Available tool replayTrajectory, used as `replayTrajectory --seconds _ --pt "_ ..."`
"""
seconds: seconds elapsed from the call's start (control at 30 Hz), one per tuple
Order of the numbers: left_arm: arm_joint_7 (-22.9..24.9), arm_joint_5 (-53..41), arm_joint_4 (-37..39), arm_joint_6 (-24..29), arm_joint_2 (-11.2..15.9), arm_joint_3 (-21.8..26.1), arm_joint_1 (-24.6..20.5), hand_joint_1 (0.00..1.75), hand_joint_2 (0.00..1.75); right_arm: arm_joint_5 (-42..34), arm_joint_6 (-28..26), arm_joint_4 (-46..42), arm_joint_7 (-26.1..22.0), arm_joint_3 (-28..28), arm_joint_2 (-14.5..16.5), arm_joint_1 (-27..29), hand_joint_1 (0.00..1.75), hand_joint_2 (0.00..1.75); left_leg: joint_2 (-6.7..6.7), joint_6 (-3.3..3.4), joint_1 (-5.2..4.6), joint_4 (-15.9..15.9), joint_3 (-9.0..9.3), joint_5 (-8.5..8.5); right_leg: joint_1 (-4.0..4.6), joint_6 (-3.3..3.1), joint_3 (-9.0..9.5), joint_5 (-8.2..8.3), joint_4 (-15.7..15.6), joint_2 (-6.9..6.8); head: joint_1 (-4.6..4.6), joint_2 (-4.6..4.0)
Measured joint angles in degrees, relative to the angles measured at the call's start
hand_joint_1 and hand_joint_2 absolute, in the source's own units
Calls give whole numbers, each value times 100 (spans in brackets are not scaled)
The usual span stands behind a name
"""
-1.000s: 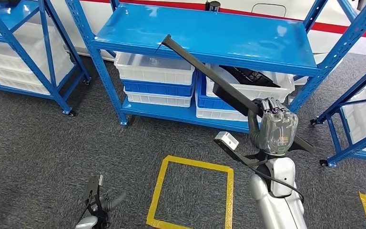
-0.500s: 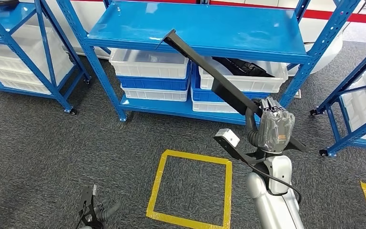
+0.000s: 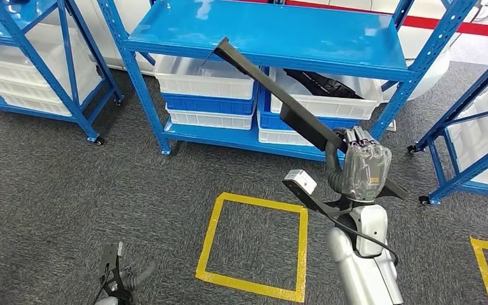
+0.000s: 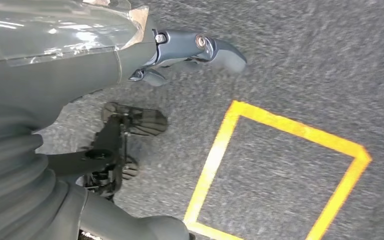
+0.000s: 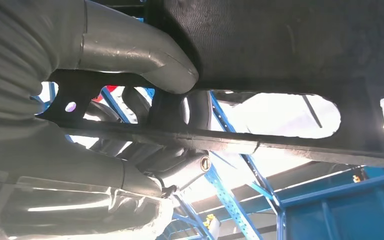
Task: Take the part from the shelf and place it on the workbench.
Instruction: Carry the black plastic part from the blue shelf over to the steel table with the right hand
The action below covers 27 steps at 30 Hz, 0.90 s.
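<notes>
The robot's right hand [image 3: 367,168], wrapped in a clear plastic cover, is gripping a long, flat, black part [image 3: 273,93] near its lower end, with the fingers curled around it. The part is slanting up and away to the left from that hand, its far tip showing in front of the edge of the blue metal shelf board [image 3: 273,35] of the blue steel rack [image 3: 141,95]; whether the tip is touching that board cannot be told. A short length of the part is sticking out past the hand on the right. In the right wrist view the same part [image 5: 290,45] is running across close to the camera as a dark textured bar with long slots, and the grey thumb [image 5: 140,55] is pressing against it.

The left hand [image 3: 124,279] is hanging low near the bottom edge of the head view, over the grey carpet [image 3: 70,184]. In the left wrist view this hand [image 4: 190,52] is holding nothing, its grey thumb stretched out and its darker fingers reaching out across from it.

Under the shelf board, white plastic crates [image 3: 203,79] are sitting on blue crates [image 3: 210,103], and the right-hand crate is holding more dark parts [image 3: 321,84]. A square of yellow tape [image 3: 254,241] is lying on the carpet between the two arms
</notes>
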Motion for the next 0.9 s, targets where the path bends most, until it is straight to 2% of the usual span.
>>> replayTrajectory --seconds 0.03,0.07,0.1,0.13,0.17,0.2,0.23,0.27,0.3,0.33,0.37,0.43,0.47,0.5,0.53,0.57,0.6,0.63,0.7,0.73,0.77,0.83,0.87,0.9 --pt "2 -1 0 -1 -3 0 1 0 175 -6 0 1 -2 0 0 -2 175 175 2 -21 9 4 -95 75 -19 85 76 95 58 0 4 -1" --pt "9 -2 -1 -5 -5 2 1 0 175 -18 0 1 -4 0 1 -9 175 175 4 -50 23 12 -192 152 -44 178 239 268 -71 0 6 0" --pt "17 -6 -4 -14 -2 5 1 0 175 -33 0 1 -8 0 2 -23 175 175 1 -88 34 29 -287 229 -73 254 486 423 -369 0 8 0" --pt "27 -16 -16 -27 8 12 4 0 175 -45 0 1 -13 0 8 -46 175 175 -2 -131 37 51 -379 304 -88 291 792 461 -798 2 16 -1" --pt "35 -31 -29 -49 18 22 6 0 175 -54 0 2 -21 -2 17 -71 175 175 -4 -173 38 59 -443 383 -90 257 1030 421 -1189 10 8 0" --pt "39 -45 -43 -73 30 35 7 0 175 -58 0 4 -31 -4 28 -97 175 175 -8 -213 35 46 -477 467 -83 198 1183 345 -1488 16 0 -1" --pt "40 -57 -52 -93 40 52 11 0 175 -61 -1 9 -43 -8 41 -123 175 175 -11 -250 36 -3 -490 563 -57 117 1231 288 -1647 25 -8 -1" --pt "42 -64 -51 -114 54 74 25 0 175 -64 -1 15 -54 -14 52 -142 175 175 -16 -287 44 -75 -488 667 -46 28 1171 327 -1665 28 -23 -1" --pt "44 -66 -47 -131 70 98 48 0 175 -68 -1 22 -61 -20 63 -160 175 175 -22 -322 57 -127 -499 694 -51 -31 1110 400 -1662 19 -23 -1" --pt "48 -72 -43 -149 92 120 84 0 175 -70 -1 28 -66 -27 79 -172 175 175 -27 -357 70 -96 -525 568 -56 -104 1047 485 -1654 11 -30 -1" --pt "50 -85 -39 -170 116 138 122 0 175 -76 0 31 -67 -38 97 -178 175 175 -30 -387 79 61 -568 305 -66 -165 976 572 -1659 7 -44 -1" --pt "32 -135 -38 -219 164 160 180 0 175 -201 -1 32 -67 -68 131 -176 175 175 -32 -427 87 753 -677 -430 -54 -236 811 735 -1656 23 -72 -1" --pt "7 -172 -38 -254 194 178 212 0 175 -354 0 32 -82 -92 137 -157 175 175 -32 -436 88 1192 -727 -645 -40 -246 716 810 -1654 38 -79 -1" --pt "-30 -214 -38 -299 225 207 259 0 175 -547 -1 31 -115 -127 138 -121 175 175 -33 -435 88 1573 -744 -697 -27 -248 624 886 -1651 53 -81 -1" --pt "-72 -262 -37 -349 259 248 325 0 175 -727 -1 28 -160 -175 136 -68 175 175 -36 -423 87 1826 -708 -605 -16 -246 535 957 -1649 73 -81 -1" --pt "-115 -313 -37 -403 289 294 410 0 175 -854 -1 22 -213 -243 133 -2 175 175 -49 -396 86 1881 -583 -441 -7 -239 452 1024 -1648 104 -83 -2" --pt "-155 -367 -38 -449 316 345 498 0 175 -918 -1 5 -257 -323 131 66 175 175 -96 -353 83 1711 -354 -320 0 -228 379 1086 -1648 145 -83 -2" --pt "-187 -423 -42 -486 353 397 582 0 175 -933 0 -30 -285 -407 130 140 175 175 -203 -289 79 1339 -18 -350 2 -211 319 1141 -1647 187 -81 -2" --pt "-238 -533 -53 -554 413 507 725 0 175 -908 -1 -164 -309 -557 125 284 175 175 -387 -194 61 440 657 -669 0 -152 253 1235 -1650 270 -74 -2" --pt "-254 -580 -61 -590 438 562 785 0 175 -890 -1 -249 -310 -618 119 362 175 175 -420 -163 41 146 857 -821 -13 -109 237 1280 -1659 311 -74 -2" --pt "-264 -617 -68 -628 448 619 847 0 175 -876 -1 -335 -310 -673 111 447 175 175 -379 -149 20 2 935 -864 -22 -60 227 1328 -1679 357 -77 -2" --pt "-269 -681 -84 -709 458 739 976 0 175 -871 -1 -491 -310 -780 74 643 175 175 -249 -91 19 -84 933 -780 -29 -6 166 1325 -1628 341 -72 -2" --pt "-265 -716 -100 -751 459 803 1052 0 175 -879 -2 -551 -310 -823 51 730 175 175 -175 -57 28 -123 915 -722 -21 -12 83 1214 -1475 274 -54 -1" --pt "-257 -767 -128 -796 458 878 1131 0 175 -892 -2 -601 -310 -859 23 800 175 175 -98 -36 37 -151 884 -668 -17 -33 -39 1033 -1200 186 -26 -1"
